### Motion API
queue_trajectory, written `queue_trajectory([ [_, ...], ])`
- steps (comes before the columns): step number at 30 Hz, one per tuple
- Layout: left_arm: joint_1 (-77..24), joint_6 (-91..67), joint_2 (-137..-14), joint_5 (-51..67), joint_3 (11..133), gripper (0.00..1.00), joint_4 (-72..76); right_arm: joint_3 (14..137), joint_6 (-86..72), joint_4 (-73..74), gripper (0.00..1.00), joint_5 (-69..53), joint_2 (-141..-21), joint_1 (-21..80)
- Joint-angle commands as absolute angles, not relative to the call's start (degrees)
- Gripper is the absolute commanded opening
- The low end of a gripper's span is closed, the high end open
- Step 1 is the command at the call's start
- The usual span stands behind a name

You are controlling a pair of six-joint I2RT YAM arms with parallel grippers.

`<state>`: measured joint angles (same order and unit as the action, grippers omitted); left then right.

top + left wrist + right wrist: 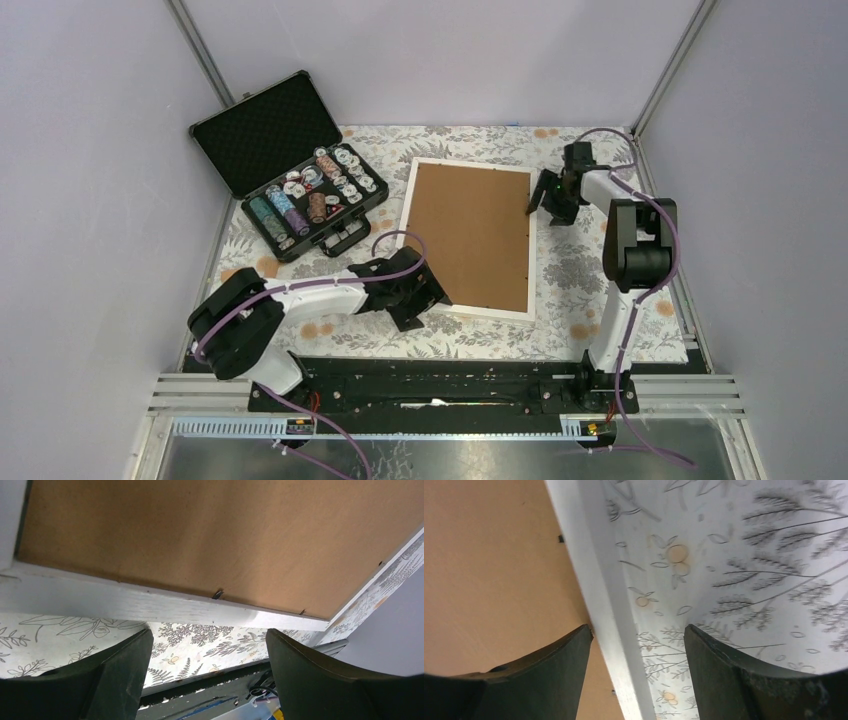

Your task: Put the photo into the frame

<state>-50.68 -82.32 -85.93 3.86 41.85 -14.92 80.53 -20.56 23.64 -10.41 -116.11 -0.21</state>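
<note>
The white frame (406,212) lies flat on the floral tablecloth with a brown backing board (475,235) filling it. The photo is hidden. My left gripper (428,300) sits at the frame's near left corner, open and empty; the left wrist view shows the white rail (125,602) and the board (225,540) just beyond the left gripper (209,645). My right gripper (545,210) hovers at the frame's right edge near the far corner, open. In the right wrist view the right gripper (638,635) straddles the frame's rail (589,570), with one finger over the board (489,570).
An open black foam-lined case (300,190) holding poker chips stands at the back left, close to the frame's far left corner. A black mounting rail (430,385) runs along the table's near edge. Enclosure walls bound the table on three sides.
</note>
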Motion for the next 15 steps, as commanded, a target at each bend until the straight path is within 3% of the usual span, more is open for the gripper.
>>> queue_trajectory([
  [1, -49.8, -81.5, -88.0, 0.3, 43.1, 0.88, -14.9, 81.9, -18.7, 29.0, 0.74, -5.1, -119.0, 4.2],
  [3, -49.0, -80.4, -89.2, 0.2, 43.9, 0.88, -15.2, 79.6, -20.0, 29.1, 0.65, -3.1, -118.2, 4.5],
  [5, -47.6, -77.5, -90.6, 0.2, 45.5, 0.86, -16.3, 74.4, -22.6, 26.5, 0.48, -4.0, -115.2, 4.4],
  [9, -43.5, -70.9, -93.8, -1.8, 49.0, 0.84, -18.5, 59.8, -27.9, 19.5, 0.25, -8.7, -107.1, 4.1],
  [12, -40.8, -65.2, -96.0, -3.8, 52.5, 0.83, -20.9, 50.1, -30.9, 15.6, 0.17, -11.8, -100.0, 4.1],
  [15, -38.7, -59.4, -97.8, -4.5, 55.8, 0.83, -21.2, 42.5, -34.1, 14.2, 0.16, -13.5, -92.7, 4.1],
])
